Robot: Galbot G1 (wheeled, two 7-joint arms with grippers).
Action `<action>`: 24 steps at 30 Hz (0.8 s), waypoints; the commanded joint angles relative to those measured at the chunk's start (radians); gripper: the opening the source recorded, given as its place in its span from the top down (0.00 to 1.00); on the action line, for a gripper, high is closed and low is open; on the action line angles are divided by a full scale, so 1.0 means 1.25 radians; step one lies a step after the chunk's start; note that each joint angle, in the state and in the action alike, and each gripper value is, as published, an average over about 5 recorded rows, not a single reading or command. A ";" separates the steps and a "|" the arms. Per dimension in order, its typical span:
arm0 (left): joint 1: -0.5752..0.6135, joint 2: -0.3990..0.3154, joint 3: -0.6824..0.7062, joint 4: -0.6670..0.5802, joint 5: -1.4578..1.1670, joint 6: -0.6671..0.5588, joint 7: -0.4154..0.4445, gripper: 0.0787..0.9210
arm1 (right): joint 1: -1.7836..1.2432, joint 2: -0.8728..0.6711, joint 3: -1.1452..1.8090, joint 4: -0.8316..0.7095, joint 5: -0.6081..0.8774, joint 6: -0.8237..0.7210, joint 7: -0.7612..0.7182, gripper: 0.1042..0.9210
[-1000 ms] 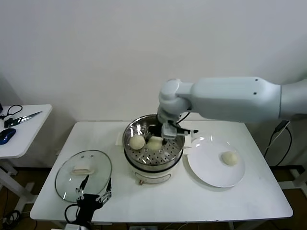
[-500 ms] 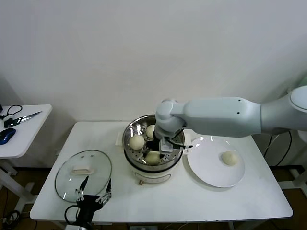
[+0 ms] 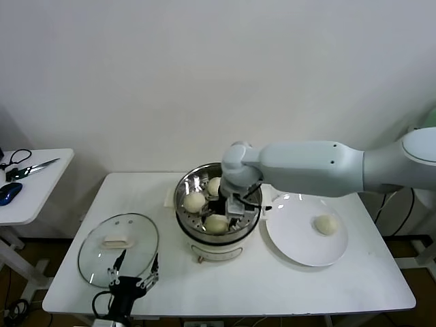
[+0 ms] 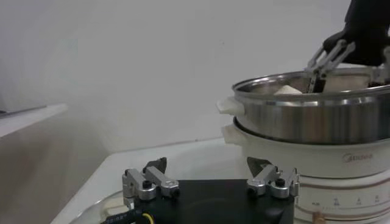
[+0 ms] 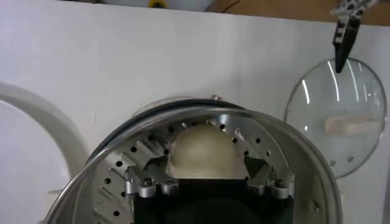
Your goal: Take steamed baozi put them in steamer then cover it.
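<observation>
Reaching down into the steamer [image 3: 218,228], the right gripper [image 3: 231,208] straddles a baozi [image 5: 204,152], fingers spread; the left gripper [image 3: 133,283] waits open beside the cover [image 3: 117,248].

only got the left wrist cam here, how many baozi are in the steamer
Observer: Three baozi in the steamer; the nearest baozi sits between the right gripper's fingers.
Operator: any left outside
Observer: One last baozi on the white plate, on the steamer's right.
Operator: where's the cover
Observer: The cover lies flat on the table left of the steamer, with the left gripper open at its near edge.
</observation>
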 commanded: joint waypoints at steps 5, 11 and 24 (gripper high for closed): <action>0.000 0.000 0.000 -0.001 0.000 0.000 0.000 0.12 | 0.231 -0.104 -0.077 -0.079 0.369 -0.027 -0.146 0.12; -0.002 0.003 -0.003 0.001 -0.004 0.001 0.001 0.12 | 0.373 -0.227 -0.236 -0.182 0.577 -0.200 -0.214 0.12; -0.024 0.006 -0.007 0.007 -0.028 0.023 -0.027 0.12 | 0.096 -0.446 -0.188 -0.238 0.465 -0.373 -0.164 0.12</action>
